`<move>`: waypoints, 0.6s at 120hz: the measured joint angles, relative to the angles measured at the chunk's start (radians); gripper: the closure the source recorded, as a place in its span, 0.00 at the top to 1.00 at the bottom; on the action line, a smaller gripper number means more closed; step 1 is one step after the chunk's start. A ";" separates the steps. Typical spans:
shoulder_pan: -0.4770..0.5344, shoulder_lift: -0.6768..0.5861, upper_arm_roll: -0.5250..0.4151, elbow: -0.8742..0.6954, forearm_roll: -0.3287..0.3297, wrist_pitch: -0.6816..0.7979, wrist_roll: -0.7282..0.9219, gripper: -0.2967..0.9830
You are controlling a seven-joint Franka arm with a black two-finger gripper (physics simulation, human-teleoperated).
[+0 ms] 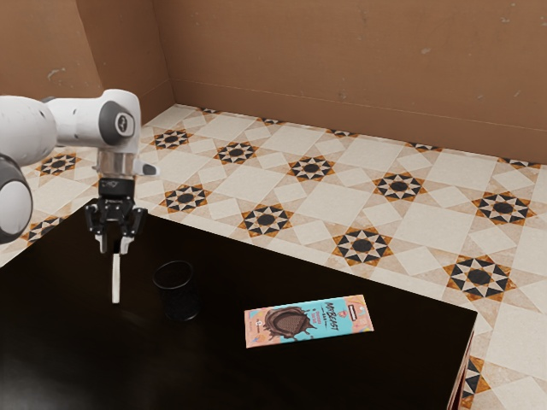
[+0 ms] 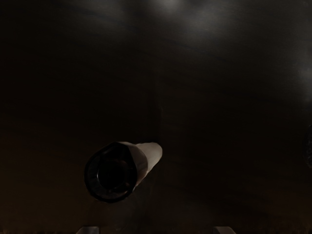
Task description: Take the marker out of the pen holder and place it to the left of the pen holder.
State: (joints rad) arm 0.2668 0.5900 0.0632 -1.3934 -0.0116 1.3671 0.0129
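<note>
The gripper [image 1: 115, 244] points down at the exterior view's left, open, its fingertips apart around the white marker's upper end. In the wrist view the open gripper [image 2: 156, 230] shows two widely parted tips, with neither touching the marker [image 2: 149, 156], whose dark end faces the camera. The marker is roughly upright outside the pen holder, on the exterior view's left of it; whether its lower end touches the table cannot be told. The black pen holder [image 1: 178, 295] stands upright on the dark table.
A colourful chocolate bar packet [image 1: 308, 321] lies flat on the dark table [image 1: 248, 376], on the exterior view's right of the pen holder. The table's far edge runs behind both, with patterned floor tiles beyond.
</note>
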 joint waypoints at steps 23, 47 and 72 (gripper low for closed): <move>-0.172 -0.542 0.061 -0.163 0.026 0.151 0.027 0.66; -0.346 -0.709 0.072 -0.162 0.140 0.202 0.025 0.72; -0.382 -0.742 0.036 -0.177 0.182 0.190 0.001 0.75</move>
State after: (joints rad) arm -0.1153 -0.1519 0.0991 -1.5704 0.1704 1.5571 0.0141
